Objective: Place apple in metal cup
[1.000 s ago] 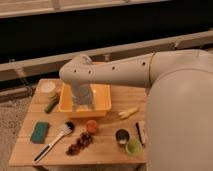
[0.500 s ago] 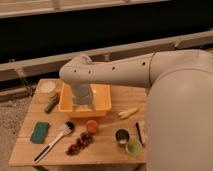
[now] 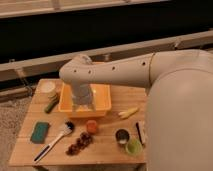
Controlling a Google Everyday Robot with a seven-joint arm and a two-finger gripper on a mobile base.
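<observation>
Just in front of the yellow tub, the apple (image 3: 91, 126) lies free, near the metal cup (image 3: 122, 136). The gripper (image 3: 83, 102) hangs over the yellow tub (image 3: 101, 111), probably awaiting the pick; I cannot tell its grasp.

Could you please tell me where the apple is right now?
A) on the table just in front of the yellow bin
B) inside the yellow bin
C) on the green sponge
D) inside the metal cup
A: the apple rests on the wooden table just in front of the yellow bin, apart from the metal cup; the tool is over the bin.
</observation>
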